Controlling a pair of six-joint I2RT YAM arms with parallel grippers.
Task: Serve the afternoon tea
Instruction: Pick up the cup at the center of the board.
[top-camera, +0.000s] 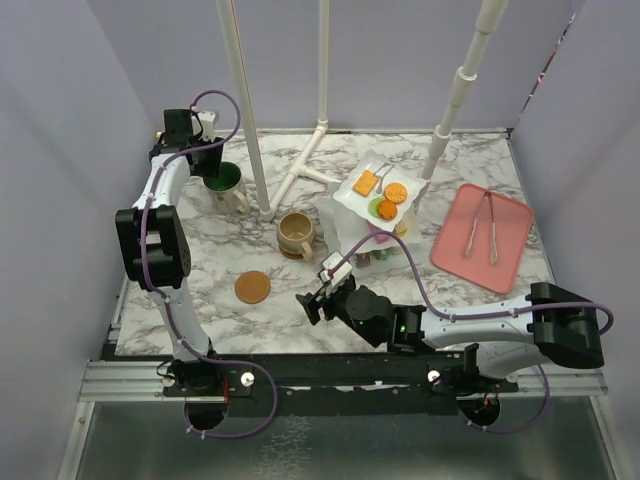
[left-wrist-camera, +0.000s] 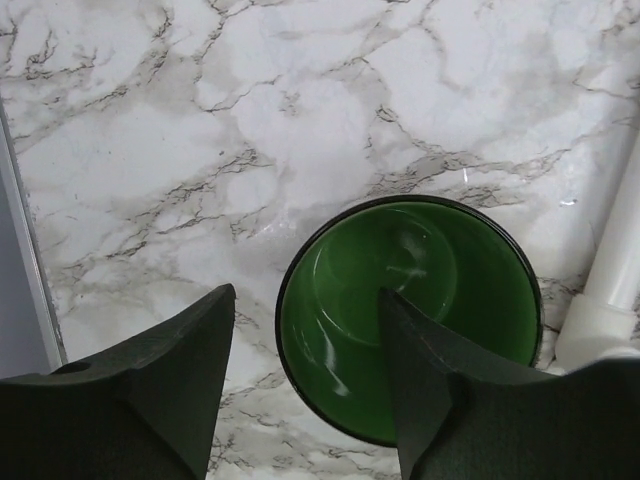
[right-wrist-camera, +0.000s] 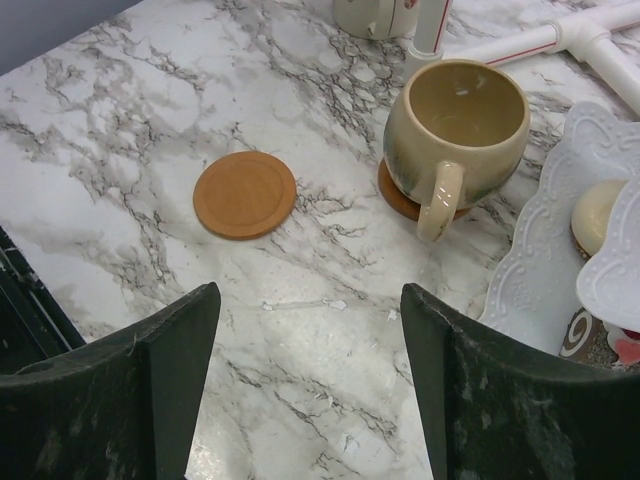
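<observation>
The green-lined mug stands at the far left; in the left wrist view I look down into it. My left gripper is open and straddles its near rim, one finger inside, one outside. The beige mug sits on a brown coaster. A second coaster lies bare in front. The white tiered stand holds toy pastries. My right gripper is open and empty above the marble, near the stand.
A white pipe frame stands just right of the green-lined mug, with uprights rising behind. A pink tray with tongs lies at the right. The table's left edge is close to the left gripper.
</observation>
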